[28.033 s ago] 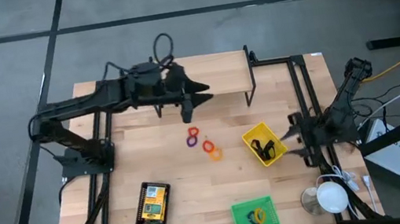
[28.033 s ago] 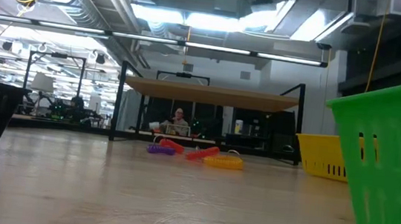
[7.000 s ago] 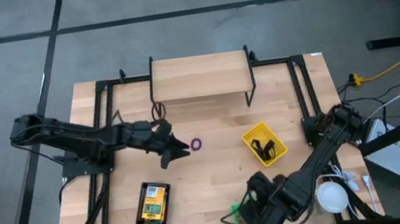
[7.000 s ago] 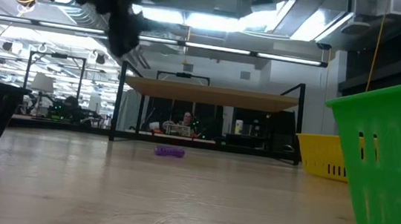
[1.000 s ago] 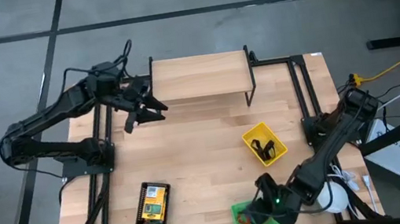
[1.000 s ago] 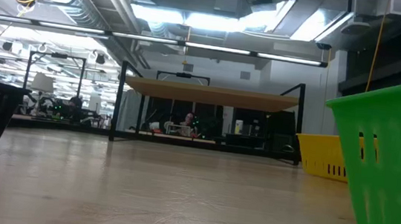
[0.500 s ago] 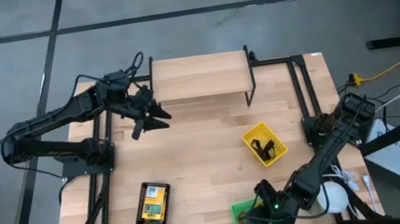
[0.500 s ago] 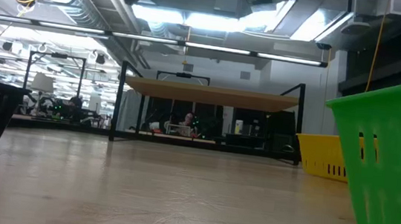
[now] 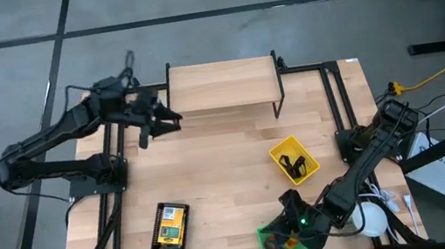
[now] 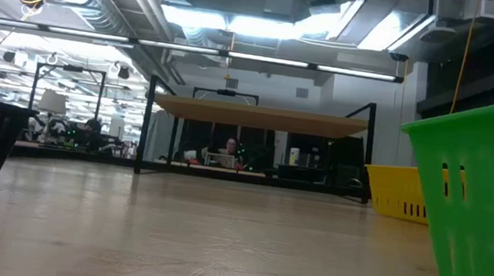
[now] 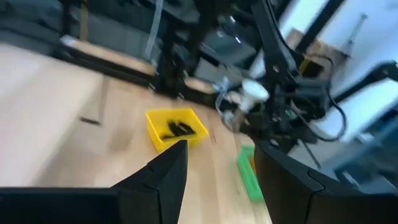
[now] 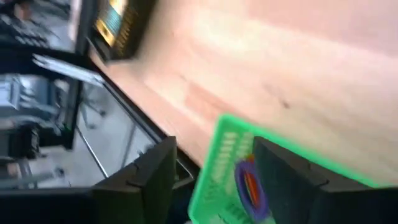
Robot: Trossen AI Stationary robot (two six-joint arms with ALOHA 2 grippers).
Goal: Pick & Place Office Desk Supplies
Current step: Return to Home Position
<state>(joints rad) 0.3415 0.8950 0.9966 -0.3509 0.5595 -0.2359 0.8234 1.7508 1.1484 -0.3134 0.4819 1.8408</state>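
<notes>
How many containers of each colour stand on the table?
Yellow bin: 1
Green bin: 1
Black mesh tray: 1
Total: 3

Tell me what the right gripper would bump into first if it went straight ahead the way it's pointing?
Probably the green basket: the right gripper hangs over it, open fingers framing its rim, with the coloured rings lying inside. How near it is, I cannot tell.
</notes>
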